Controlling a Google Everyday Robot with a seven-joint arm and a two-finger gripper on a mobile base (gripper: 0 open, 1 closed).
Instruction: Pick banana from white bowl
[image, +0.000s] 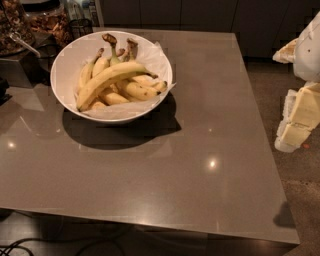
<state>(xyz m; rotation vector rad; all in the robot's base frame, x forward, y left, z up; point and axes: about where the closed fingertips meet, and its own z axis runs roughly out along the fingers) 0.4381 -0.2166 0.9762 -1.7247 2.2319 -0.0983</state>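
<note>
The white bowl (64, 64) stands on the back left part of the grey table (200, 150), lined with crinkled white paper. Several bananas lie in it. The banana (107, 79), the longest one, lies on top of the pile, running from lower left to upper right with a dark tip at the right. My gripper (298, 117), white and cream, hangs at the right edge of the view, beyond the table's right edge and far from the bowl. It holds nothing that I can see.
Glass jars of snacks (50, 22) and a black wire holder (80, 27) stand at the back left behind the bowl. The table's right edge runs down to the front right corner (295, 240). Dark cabinets line the back.
</note>
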